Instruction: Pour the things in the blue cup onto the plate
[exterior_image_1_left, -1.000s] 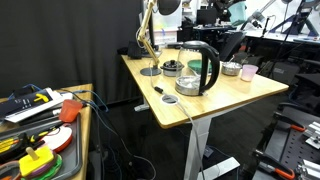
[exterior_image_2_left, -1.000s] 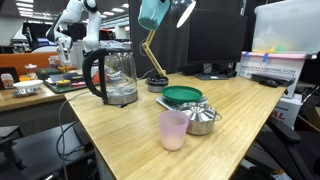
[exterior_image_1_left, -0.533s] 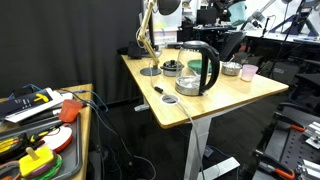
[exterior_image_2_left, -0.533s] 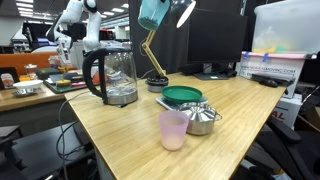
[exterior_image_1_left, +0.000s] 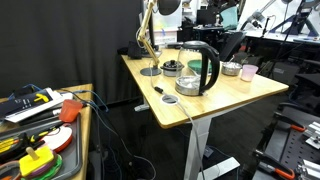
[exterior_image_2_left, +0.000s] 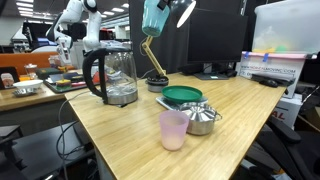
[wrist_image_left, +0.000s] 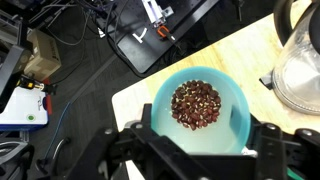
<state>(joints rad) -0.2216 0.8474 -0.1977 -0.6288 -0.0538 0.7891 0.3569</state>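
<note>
Gripper (wrist_image_left: 200, 142) is clamped on the blue cup (wrist_image_left: 200, 110), w/ dark fingers (wrist_image_left: 266, 140) on either side of the cup wall near the bottom of the wrist view. Cup's mouth faces the wrist cam, and a heap of small brown bits (wrist_image_left: 197, 105) sits inside on the bottom.

In an exterior view the blue cup (exterior_image_2_left: 155, 15) hangs high above the desk (exterior_image_2_left: 120, 135), at the top edge of the pic, just beside the lamp (exterior_image_2_left: 184, 10) head. It looks slightly tilted, can't tell how much. Gripper itself isn't clear there.

Under the cup in the wrist view: a corner of the light wood desk (wrist_image_left: 140, 95), dark floor w/ cables beyond it. Glass kettle (wrist_image_left: 300, 60) is at the right edge.

Green plate (exterior_image_2_left: 182, 96) lies flat on the desk, well below the cup and off to one side. Metal bowl (exterior_image_2_left: 204, 118) is right in front of the plate, touching or nearly so. Pink cup (exterior_image_2_left: 174, 130) stands upright just beside the bowl. Kettle (exterior_image_2_left: 114, 75) stands apart from the plate, toward the desk's other side.
</note>
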